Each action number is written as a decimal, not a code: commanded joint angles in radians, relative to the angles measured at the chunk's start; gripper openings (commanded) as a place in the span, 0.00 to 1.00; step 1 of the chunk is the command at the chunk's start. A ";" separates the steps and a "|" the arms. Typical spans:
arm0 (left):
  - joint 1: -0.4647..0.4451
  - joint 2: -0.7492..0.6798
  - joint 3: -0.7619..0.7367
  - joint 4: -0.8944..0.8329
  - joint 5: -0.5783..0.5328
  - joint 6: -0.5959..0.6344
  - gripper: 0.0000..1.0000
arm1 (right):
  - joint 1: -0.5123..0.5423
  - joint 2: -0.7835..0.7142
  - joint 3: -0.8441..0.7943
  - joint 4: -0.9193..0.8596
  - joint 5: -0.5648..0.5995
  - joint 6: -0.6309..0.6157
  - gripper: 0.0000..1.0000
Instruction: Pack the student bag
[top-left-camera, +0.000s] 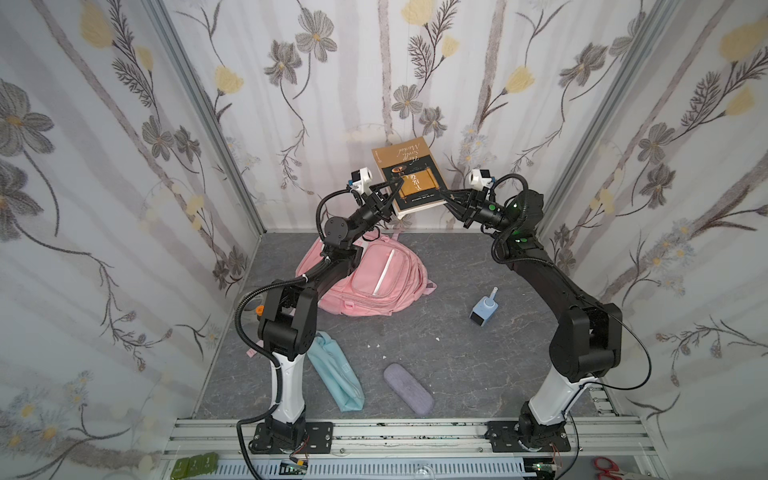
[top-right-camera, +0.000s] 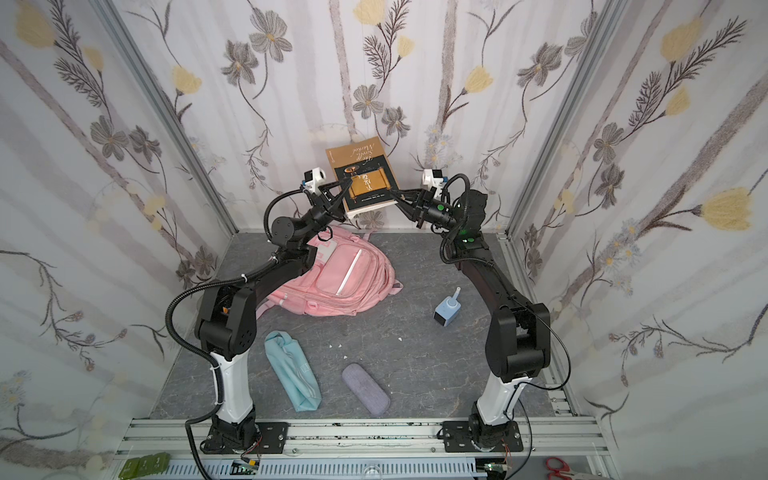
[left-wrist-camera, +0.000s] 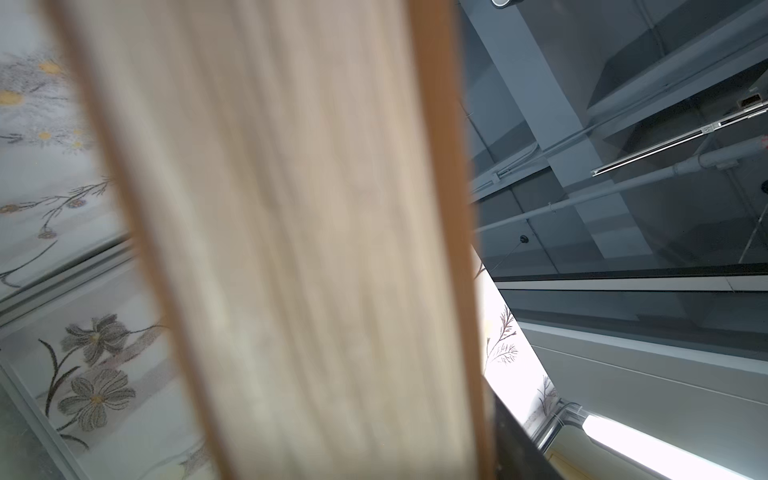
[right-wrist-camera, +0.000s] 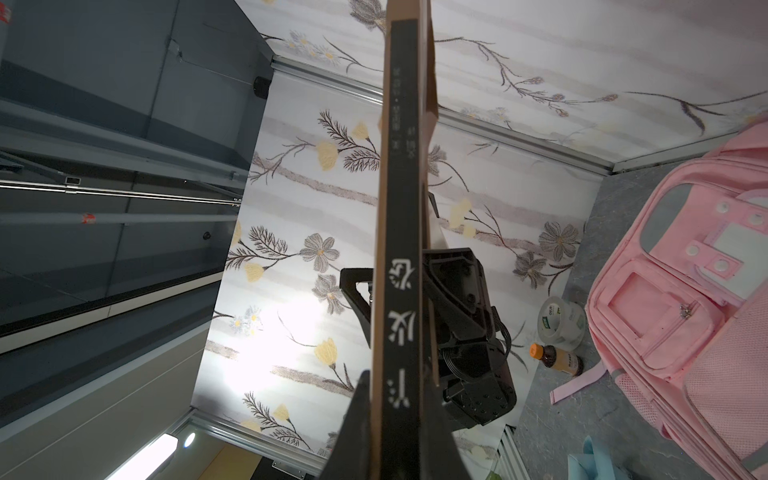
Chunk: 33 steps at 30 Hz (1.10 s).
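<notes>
A brown-and-black book hangs in the air near the back wall, held by my right gripper alone. My left gripper is closing over its lower left corner. The page edge fills the left wrist view, with one dark finger against the cover. My right gripper is shut on the spine at the lower right corner. The pink student bag lies on the grey floor below the book, partly hidden by the left arm.
A light-teal pouch and a purple case lie near the front. A small blue object stands right of the bag. A tape roll and a small bottle sit by the wall. Floral walls close in on three sides.
</notes>
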 joint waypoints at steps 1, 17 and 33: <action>0.001 -0.014 0.016 0.059 -0.003 0.002 0.19 | -0.015 -0.013 0.007 -0.030 0.048 -0.074 0.00; -0.089 -0.044 0.091 -0.171 -0.326 0.234 0.00 | 0.168 -0.074 -0.099 0.333 0.570 -0.074 0.63; -0.167 -0.084 0.051 -0.342 -0.333 0.413 0.00 | 0.201 -0.012 -0.064 0.327 0.736 -0.063 0.43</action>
